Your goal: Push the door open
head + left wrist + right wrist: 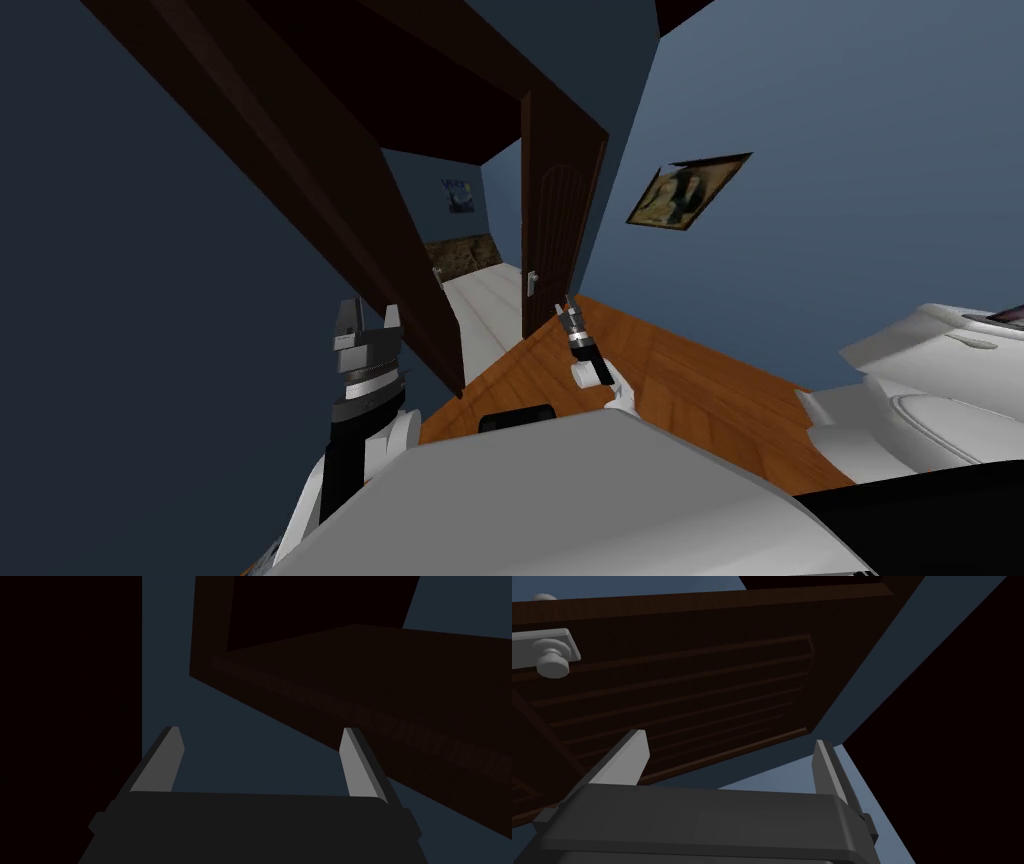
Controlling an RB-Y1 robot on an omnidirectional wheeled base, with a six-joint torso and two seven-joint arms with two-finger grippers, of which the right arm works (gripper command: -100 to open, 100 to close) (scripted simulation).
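Door [555,225], dark brown, ajar: right gripper [568,318], spread and empty, best pushes flat on its face beside the handle [532,283]

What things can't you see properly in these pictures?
- Head view: the dark brown panelled door and its dark frame hide most of the hallway beyond.
- Head view: the small framed picture on the far wall is too small to read.
- Right wrist view: the grey plate behind the round door knob is cut off by the edge.
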